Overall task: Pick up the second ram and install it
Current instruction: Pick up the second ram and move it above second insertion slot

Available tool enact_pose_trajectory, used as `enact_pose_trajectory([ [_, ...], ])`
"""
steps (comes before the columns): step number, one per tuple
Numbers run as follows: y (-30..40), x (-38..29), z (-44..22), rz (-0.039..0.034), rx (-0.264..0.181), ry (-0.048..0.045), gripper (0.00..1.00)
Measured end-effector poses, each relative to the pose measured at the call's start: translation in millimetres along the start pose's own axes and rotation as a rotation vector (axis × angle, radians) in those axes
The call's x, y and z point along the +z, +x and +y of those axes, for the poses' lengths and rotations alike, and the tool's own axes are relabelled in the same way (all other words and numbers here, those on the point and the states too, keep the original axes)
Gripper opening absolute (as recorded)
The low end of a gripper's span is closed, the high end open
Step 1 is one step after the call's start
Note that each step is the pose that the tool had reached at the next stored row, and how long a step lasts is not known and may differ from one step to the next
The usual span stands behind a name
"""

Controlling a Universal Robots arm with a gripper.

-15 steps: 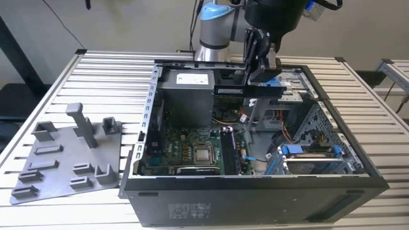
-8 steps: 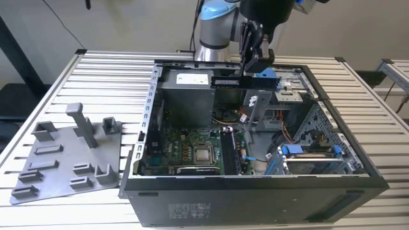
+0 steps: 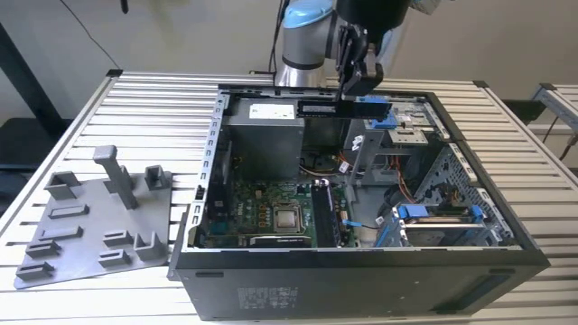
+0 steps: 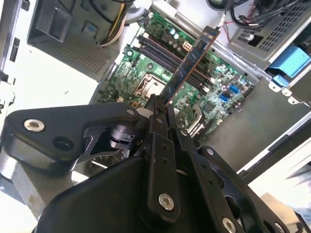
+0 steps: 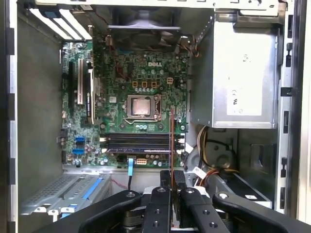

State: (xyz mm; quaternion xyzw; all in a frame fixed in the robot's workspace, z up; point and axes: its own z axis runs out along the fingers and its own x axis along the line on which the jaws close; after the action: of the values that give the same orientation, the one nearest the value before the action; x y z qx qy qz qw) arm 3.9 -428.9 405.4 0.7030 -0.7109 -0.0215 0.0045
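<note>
In the exterior view my gripper (image 3: 347,93) hangs over the far side of the open black metal computer case (image 3: 361,277). My jaws are pinching the middle of the second ram (image 3: 321,108), a long, flat, dark memory stick with a small pale label. It lies level, reaches toward the exterior view's left and right, and is well above the green motherboard (image 3: 262,203). A grey plastic tray with upright holders (image 3: 99,223) lies on the slatted table at the exterior view's left, apart from the case. In the second wrist view the second ram (image 4: 187,65) runs out from my fingers (image 4: 156,145), which press on its middle, and under it are the long black memory slots (image 4: 167,53). In the first wrist view I see the second ram (image 5: 172,141) on its thin edge, crossing over these slots (image 5: 138,143) and not lying along them. I judge the picking is done and the carrying is in hand. To seat it I would need its long edge lined with a free slot, then even pressure. Which slot is free I cannot tell.
</note>
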Motion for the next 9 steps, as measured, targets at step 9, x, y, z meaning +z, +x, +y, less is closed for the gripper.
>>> enact_pose_trajectory([
  [9,-2.0,0.1,0.0,-0.0054,0.0,-0.004,0.14],
])
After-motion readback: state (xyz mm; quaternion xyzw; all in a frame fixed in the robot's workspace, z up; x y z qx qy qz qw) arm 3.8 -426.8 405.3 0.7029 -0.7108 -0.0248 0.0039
